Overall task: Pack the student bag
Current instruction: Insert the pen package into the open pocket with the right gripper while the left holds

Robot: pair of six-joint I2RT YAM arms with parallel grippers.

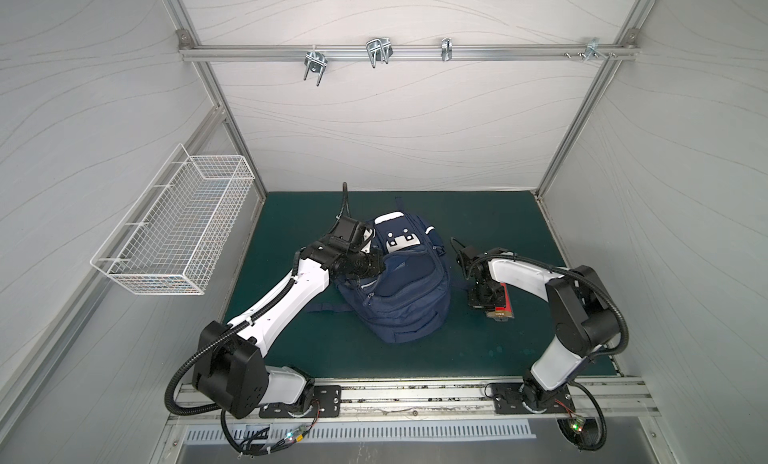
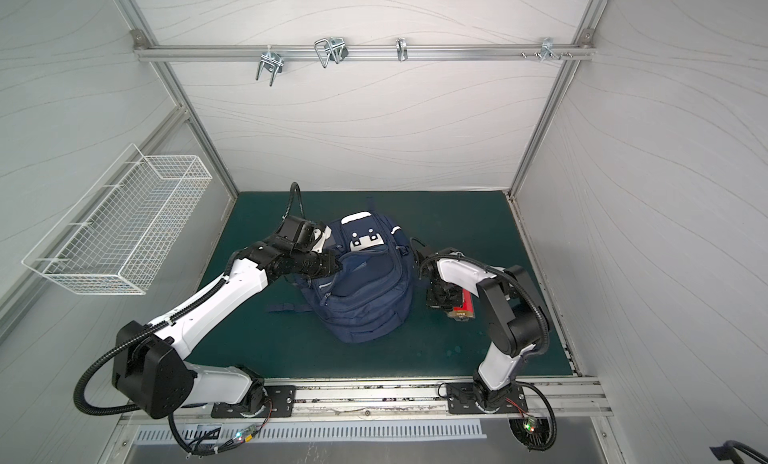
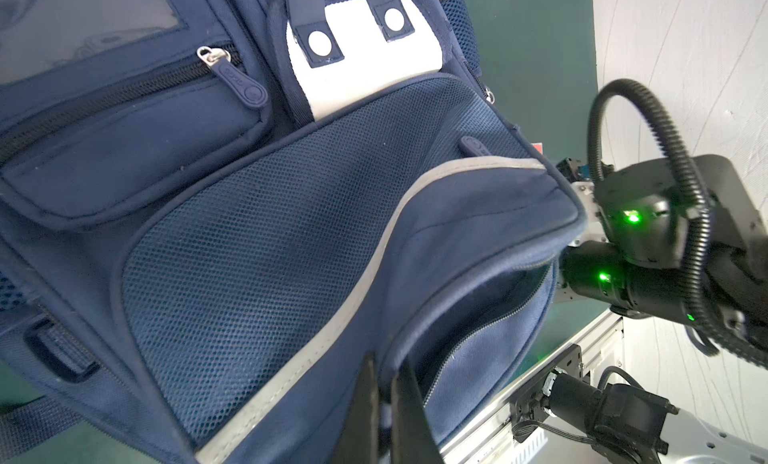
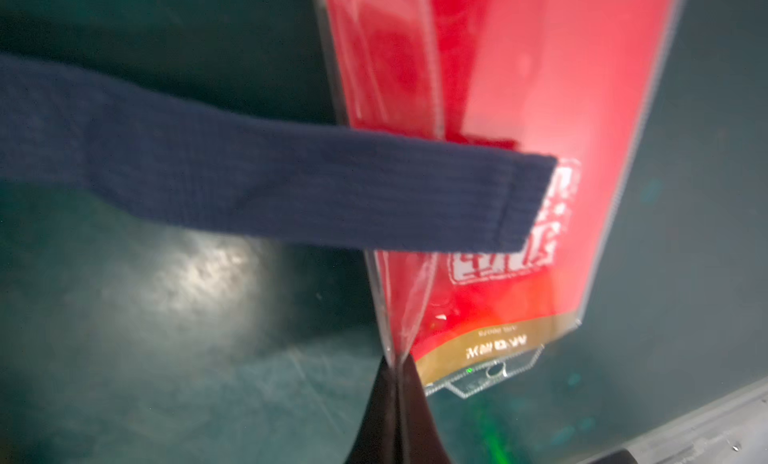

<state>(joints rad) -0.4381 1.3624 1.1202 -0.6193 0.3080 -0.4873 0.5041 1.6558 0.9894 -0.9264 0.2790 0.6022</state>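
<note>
The student bag, navy with white patches, lies on the green mat in the middle of both top views. My left gripper is shut on the rim of the bag's opened flap and holds it lifted, so the zip-edged opening gapes beneath. To the right of the bag, my right gripper is shut on the clear plastic edge of a red packet with a gold band. A navy bag strap lies across that packet. The inside of the bag is hidden.
A white wire basket hangs on the left wall. Metal hooks sit on the back rail. An aluminium rail with both arm bases runs along the mat's front edge. Bare green mat lies in front of the bag.
</note>
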